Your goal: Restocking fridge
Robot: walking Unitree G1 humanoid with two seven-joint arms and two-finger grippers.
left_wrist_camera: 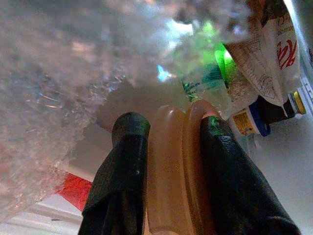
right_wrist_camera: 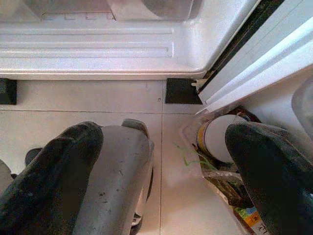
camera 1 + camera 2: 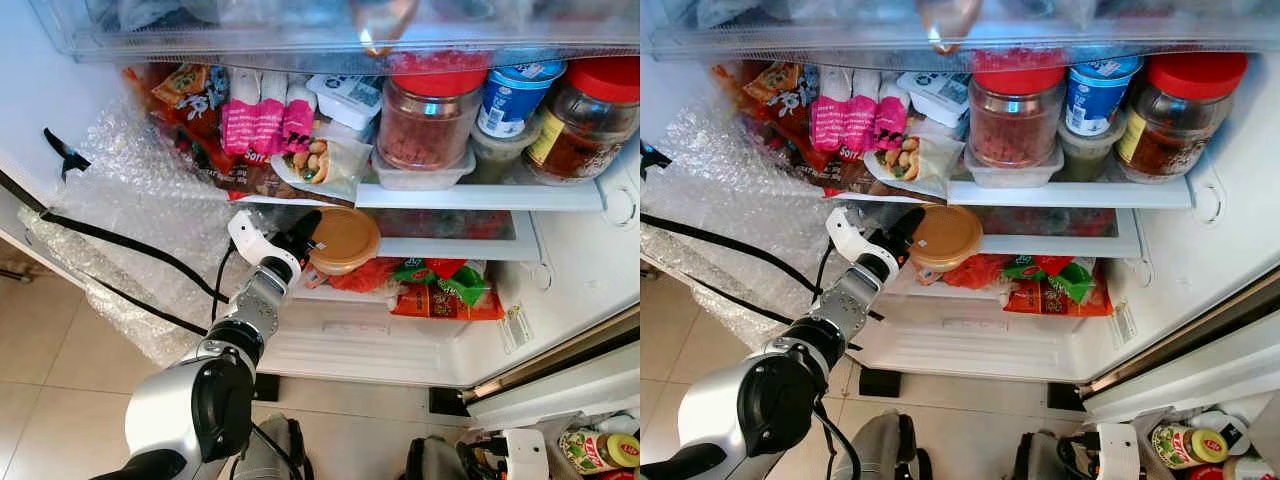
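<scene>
My left arm reaches into the open fridge, and my left gripper point(image 3: 306, 250) is shut on a jar with a tan lid point(image 3: 344, 240). The jar hangs at the front of the lower compartment, just under the glass shelf point(image 3: 480, 197), with its lid tipped toward the camera. In the left wrist view the two black fingers point(image 1: 124, 161) clamp the ribbed rim of the tan lid point(image 1: 171, 171). The jar's body is mostly hidden behind the lid. My right gripper point(image 2: 164, 142) hangs open over the tiled floor in front of the fridge.
The glass shelf holds red-lidded jars point(image 3: 430, 110), a blue tub point(image 3: 515, 95), pink packets point(image 3: 265, 115) and a bag of nuts point(image 3: 320, 165). Red and green packets point(image 3: 440, 285) lie behind the jar. Bubble wrap point(image 3: 140, 190) and a black cable point(image 3: 120, 240) line the left wall. Bottles point(image 3: 600, 450) sit in the fridge door's bin at right.
</scene>
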